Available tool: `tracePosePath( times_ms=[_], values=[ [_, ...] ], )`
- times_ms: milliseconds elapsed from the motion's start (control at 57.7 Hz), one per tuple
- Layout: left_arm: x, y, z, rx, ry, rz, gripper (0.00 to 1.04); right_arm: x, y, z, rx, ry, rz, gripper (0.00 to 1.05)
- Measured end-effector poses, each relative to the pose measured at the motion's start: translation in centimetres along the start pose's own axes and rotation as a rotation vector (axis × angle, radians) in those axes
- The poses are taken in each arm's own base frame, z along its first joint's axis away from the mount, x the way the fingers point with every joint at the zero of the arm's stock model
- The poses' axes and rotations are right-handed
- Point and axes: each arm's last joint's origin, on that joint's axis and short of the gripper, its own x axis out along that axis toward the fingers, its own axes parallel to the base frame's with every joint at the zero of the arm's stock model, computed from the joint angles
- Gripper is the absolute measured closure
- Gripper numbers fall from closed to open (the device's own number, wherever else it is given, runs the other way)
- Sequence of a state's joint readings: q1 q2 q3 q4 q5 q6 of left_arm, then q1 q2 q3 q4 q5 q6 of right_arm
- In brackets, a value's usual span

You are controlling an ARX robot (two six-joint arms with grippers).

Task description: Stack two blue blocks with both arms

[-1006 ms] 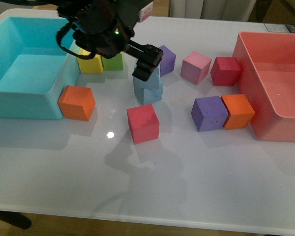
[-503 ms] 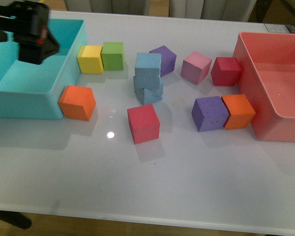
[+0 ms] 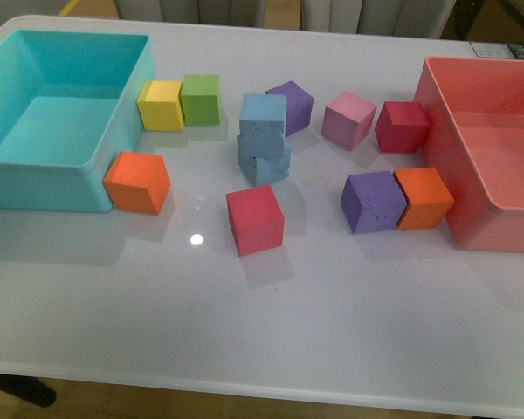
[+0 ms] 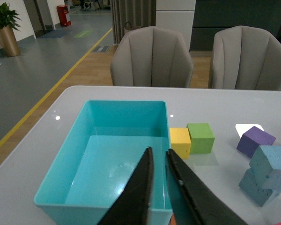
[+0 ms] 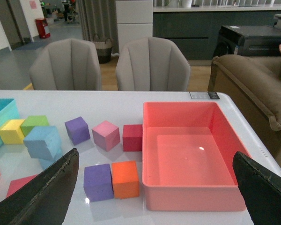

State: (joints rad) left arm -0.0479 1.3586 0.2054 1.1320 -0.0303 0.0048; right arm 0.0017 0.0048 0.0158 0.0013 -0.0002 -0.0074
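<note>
Mid-table, one blue block (image 3: pixel 263 115) sits askew atop the other (image 3: pixel 264 160). Left gripper (image 4: pixel 158 161) nearly closed, empty; right gripper (image 5: pixel 154 187) wide open, empty.

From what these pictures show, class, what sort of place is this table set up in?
Probably an office lounge or showroom, not a home. Behind the white table stand grey upholstered chairs, with dark cabinets along the far wall, and a long open floor with a yellow line runs past a potted plant.
</note>
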Motion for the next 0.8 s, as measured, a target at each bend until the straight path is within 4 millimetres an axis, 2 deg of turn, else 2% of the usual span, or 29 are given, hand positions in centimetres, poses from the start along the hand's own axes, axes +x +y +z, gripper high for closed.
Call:
tracePosePath(
  times_ms=[121,382,798],
  values=[
    [-1.6,0.8,0.3,-0.004,-0.014,0.020,1.03,0.0,0.0,0.0,0.000,0.000,0.000,0.09],
    [-4.5,0.8,0.2,-0.004,-0.008,0.014,1.03,0.0,0.0,0.0,0.000,0.000,0.000,0.09],
    [-7.5,0.8,0.4,-0.004,-0.015,0.014,1.03,0.0,0.0,0.0,0.000,0.000,0.000,0.09]
  ],
)
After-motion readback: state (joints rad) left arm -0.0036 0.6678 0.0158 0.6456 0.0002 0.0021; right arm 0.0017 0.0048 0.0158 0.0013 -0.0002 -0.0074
